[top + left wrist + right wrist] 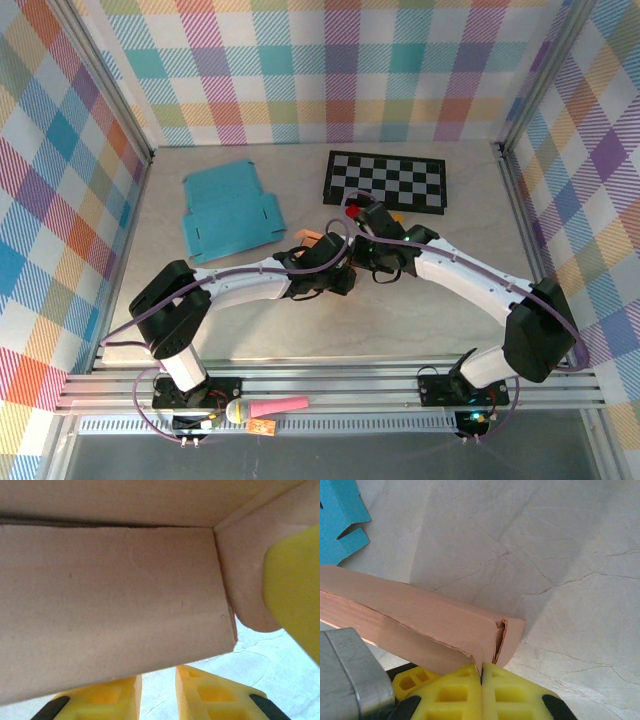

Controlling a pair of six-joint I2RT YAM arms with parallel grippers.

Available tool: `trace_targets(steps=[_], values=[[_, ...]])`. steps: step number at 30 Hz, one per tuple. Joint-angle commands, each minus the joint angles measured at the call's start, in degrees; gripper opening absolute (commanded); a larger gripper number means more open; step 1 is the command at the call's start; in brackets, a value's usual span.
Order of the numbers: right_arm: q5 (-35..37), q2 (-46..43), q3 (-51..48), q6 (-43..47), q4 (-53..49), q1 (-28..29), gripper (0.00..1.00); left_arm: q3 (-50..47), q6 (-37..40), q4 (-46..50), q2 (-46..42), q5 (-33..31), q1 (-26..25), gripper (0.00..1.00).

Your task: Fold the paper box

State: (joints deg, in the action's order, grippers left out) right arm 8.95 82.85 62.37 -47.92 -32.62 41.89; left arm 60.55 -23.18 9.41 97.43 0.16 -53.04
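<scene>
Pinching firmly, the right gripper [481, 675] has both yellow jaws pressed together on the thin end wall of the salmon-pink cardboard paper box [420, 620]. The box lies just in front of its fingers and runs away to their left over the pale marble-patterned table [550, 555]. The left gripper [157, 700] shows a narrow gap between its jaws, with table visible through it. A wide box panel covers its fingertips, so I cannot tell if they hold anything.

To do this fold well, I think the right gripper should keep the corner firm while the left one pushes the panel slowly along its crease, so the double wall beside the right jaws does not spring open or tear.

Beyond the grippers to the left lies a flat turquoise cardboard cut-out [230, 212], and beyond to the right a black-and-white checkered board [390, 180].

From above, both wrists cover the box almost fully, so its shape is hard to judge. A yellow piece [295, 595] at the right edge of the left wrist view is probably the other gripper's finger, but it is cut off
</scene>
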Motion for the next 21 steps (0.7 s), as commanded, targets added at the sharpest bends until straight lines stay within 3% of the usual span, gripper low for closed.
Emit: trace_targets(steps=[1, 21], values=[[-2.09, 1.26, -0.05, -2.08, 2.64, 1.79, 0.00, -0.26, 1.05, -1.15, 0.22, 2.91, -0.50, 0.24], [-0.61, 1.70, 3.59, -6.35, -0.02, 2.14, 0.00, -1.14, 0.64, -1.67, -0.15, 3.33, -0.45, 0.24]])
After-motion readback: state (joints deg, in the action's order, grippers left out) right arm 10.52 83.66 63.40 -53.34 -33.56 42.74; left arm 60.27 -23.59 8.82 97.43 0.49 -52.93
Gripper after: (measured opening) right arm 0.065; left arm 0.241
